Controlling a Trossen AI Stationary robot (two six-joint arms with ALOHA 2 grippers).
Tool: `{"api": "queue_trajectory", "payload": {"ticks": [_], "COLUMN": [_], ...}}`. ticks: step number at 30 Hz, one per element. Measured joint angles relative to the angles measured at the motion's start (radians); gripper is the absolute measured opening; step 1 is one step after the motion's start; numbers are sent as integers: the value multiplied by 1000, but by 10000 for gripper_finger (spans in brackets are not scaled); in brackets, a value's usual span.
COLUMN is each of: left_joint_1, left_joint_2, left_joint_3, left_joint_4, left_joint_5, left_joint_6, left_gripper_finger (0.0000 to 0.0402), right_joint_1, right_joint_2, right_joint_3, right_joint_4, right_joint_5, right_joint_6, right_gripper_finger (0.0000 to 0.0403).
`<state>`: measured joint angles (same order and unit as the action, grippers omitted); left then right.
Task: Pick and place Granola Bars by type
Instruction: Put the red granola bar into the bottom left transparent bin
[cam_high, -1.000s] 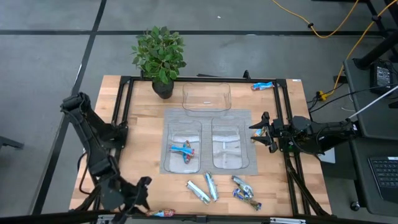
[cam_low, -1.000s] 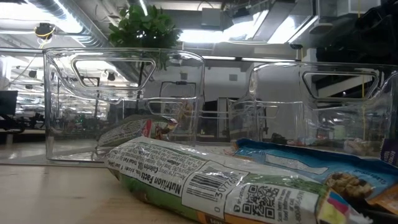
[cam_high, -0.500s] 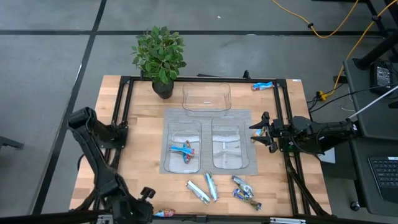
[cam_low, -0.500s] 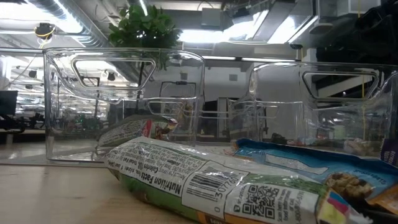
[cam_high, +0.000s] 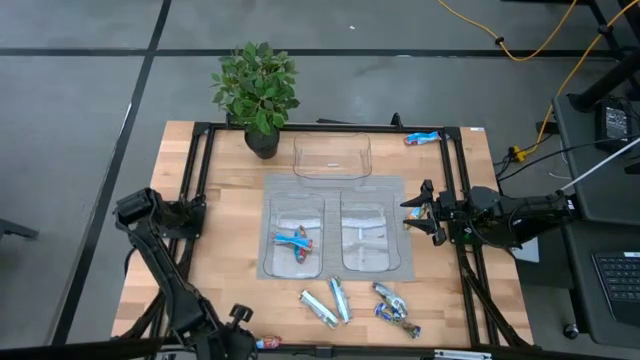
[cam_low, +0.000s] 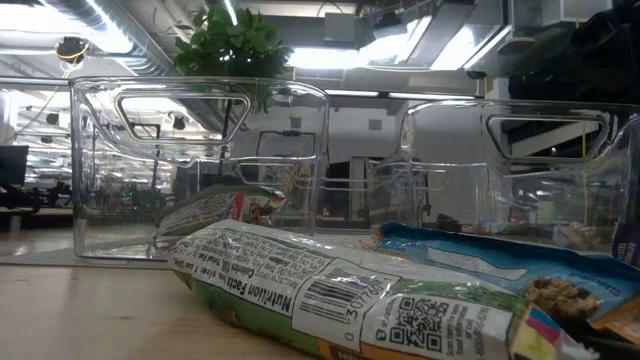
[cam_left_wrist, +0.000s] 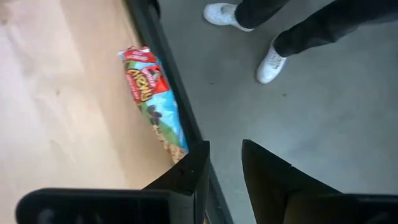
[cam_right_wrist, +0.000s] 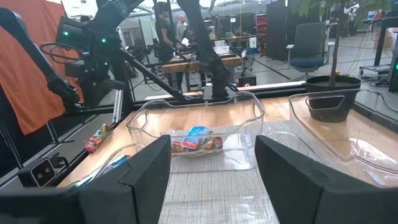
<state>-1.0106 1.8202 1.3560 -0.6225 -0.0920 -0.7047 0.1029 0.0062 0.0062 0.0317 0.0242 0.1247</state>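
The left gripper sits at the bottom edge of the high view, just left of a red-and-blue bar lying at the table's front rim. In the left wrist view that bar lies ahead of the narrowly parted, empty fingers, its long axis along the rim (near end hidden). The right gripper waits mid-right, open and empty. Other bars lie bottom centre.
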Motion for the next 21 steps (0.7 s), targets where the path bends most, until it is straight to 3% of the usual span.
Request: {"api": "queue_trajectory", "payload": {"ticks": [5, 15, 21], "left_joint_1": [17, 32, 31], "left_joint_2": [1, 9, 56], "left_joint_3": [-11, -10, -10], "left_joint_4": [-97, -95, -80], "left_joint_5": [-33, -39, -12], "left_joint_6": [-76, -57, -25], "left_gripper_finger": [120, 233, 256], "right_joint_1": [0, 0, 0], "right_joint_2": [0, 0, 0], "right_joint_3": [0, 0, 0], "right_joint_4": [0, 0, 0], "right_joint_5": [0, 0, 0], "right_joint_6": [0, 0, 1], "right_gripper_finger": [236, 236, 236]}}
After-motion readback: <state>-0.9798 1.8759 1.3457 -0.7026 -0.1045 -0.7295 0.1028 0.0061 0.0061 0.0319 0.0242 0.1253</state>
